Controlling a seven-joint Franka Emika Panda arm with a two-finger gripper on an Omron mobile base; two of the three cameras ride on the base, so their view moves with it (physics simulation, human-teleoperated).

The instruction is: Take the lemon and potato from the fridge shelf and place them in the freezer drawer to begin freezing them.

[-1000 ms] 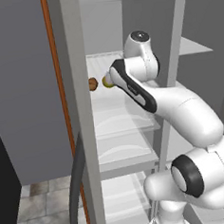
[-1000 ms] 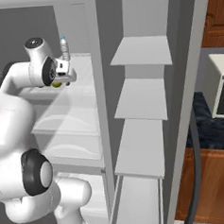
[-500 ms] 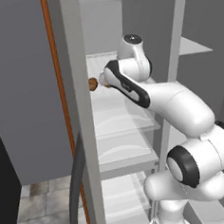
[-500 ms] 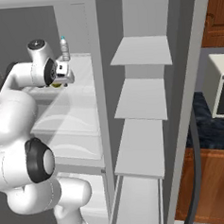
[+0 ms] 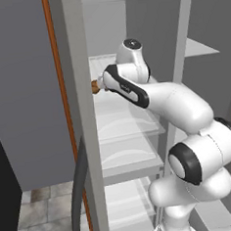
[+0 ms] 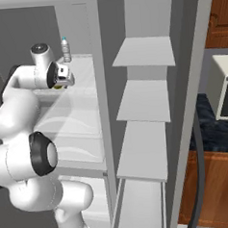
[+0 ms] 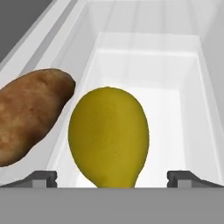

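Observation:
In the hand view the yellow lemon (image 7: 108, 136) lies close ahead on the ribbed white fridge shelf (image 7: 148, 74), with the brown potato (image 7: 30, 114) touching or nearly touching its left side. My gripper (image 7: 113, 178) is open. One dark fingertip (image 7: 41, 177) stands left of the lemon and the other to its right, both apart from it. From the left base view the potato (image 5: 94, 86) peeks out beside the fridge's front post, right at my hand (image 5: 103, 83). The right base view shows the gripper (image 6: 61, 80) over the shelf (image 6: 81, 106). The freezer drawer shows at the bottom of the right compartment.
A small bottle (image 6: 66, 49) stands at the back of the upper shelf, behind my hand. The fridge's grey front post (image 5: 87, 139) rises just left of the potato. Plain grey narrower shelves (image 6: 144, 101) fill the right compartment. A dark door handle shows by the post.
The hand has swung left and forward along the shelf, closing on the lemon, which it now covers in the left base view. The gripper stays open; lemon and potato have not moved.

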